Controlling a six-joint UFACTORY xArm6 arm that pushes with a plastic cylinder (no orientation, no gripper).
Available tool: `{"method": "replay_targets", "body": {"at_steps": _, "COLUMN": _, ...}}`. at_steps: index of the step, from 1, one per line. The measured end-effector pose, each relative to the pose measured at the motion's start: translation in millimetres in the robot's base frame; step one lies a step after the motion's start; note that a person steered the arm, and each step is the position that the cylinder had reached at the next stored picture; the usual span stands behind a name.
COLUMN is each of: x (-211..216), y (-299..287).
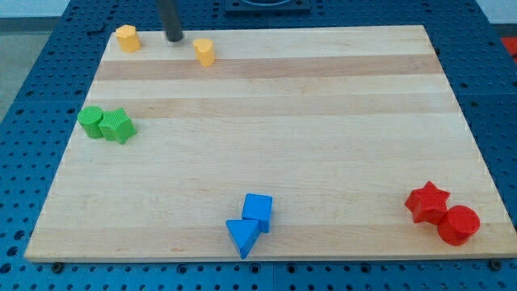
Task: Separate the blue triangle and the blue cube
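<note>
The blue triangle (242, 236) lies near the board's bottom edge, a little left of centre. The blue cube (258, 211) sits just above and to its right, touching it. My tip (174, 37) is at the view's top, left of centre, far from both blue blocks. It stands between two yellow blocks, touching neither.
A yellow block (127, 37) sits at the top left and a yellow heart (204, 52) right of my tip. A green cylinder (91, 121) and green star (117, 126) touch at the left edge. A red star (426, 202) and red cylinder (458, 225) touch at bottom right.
</note>
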State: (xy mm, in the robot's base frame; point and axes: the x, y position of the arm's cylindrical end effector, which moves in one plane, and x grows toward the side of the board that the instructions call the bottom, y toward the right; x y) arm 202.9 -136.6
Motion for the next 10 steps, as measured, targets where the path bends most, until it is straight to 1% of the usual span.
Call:
{"method": "replay_targets", "body": {"at_steps": 1, "x": -11, "y": 97}}
{"method": "replay_targets", "body": {"at_steps": 2, "x": -5, "y": 176}}
{"method": "replay_targets", "body": {"at_steps": 3, "x": 57, "y": 230}}
{"method": "replay_targets", "body": {"at_steps": 4, "x": 143, "y": 239}}
{"method": "replay_targets", "body": {"at_steps": 5, "x": 219, "y": 239}}
{"method": "replay_targets", "body": {"at_steps": 7, "x": 323, "y": 239}}
{"method": "replay_targets", "body": {"at_steps": 8, "x": 368, "y": 239}}
{"method": "replay_targets", "body": {"at_steps": 9, "x": 394, "y": 209}}
{"method": "replay_targets", "body": {"at_steps": 10, "x": 396, "y": 163}}
